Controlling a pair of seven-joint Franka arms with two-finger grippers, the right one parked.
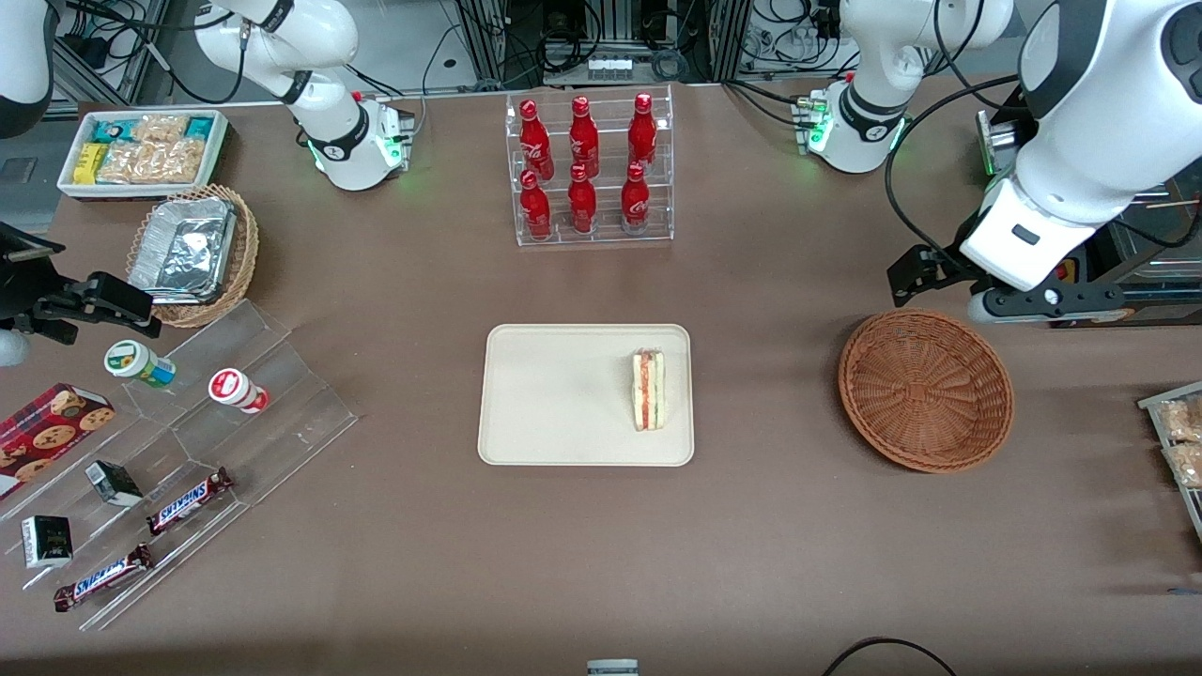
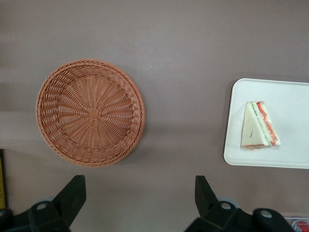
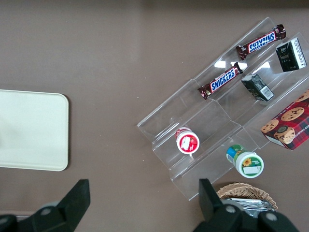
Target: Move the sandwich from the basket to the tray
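- Cream tray already carries the sandwich, its long edge running near-to-far.
- Wicker basket sits empty.
- End effector hangs above the counter beside the basket, fingers apart, holding nothing.

A clear rack of six red cola bottles stands farthest from the front camera. Toward the parked arm's end lie a white snack bin, a tan wicker basket holding foil containers, and a clear stepped stand with Snickers bars, nearer the camera.
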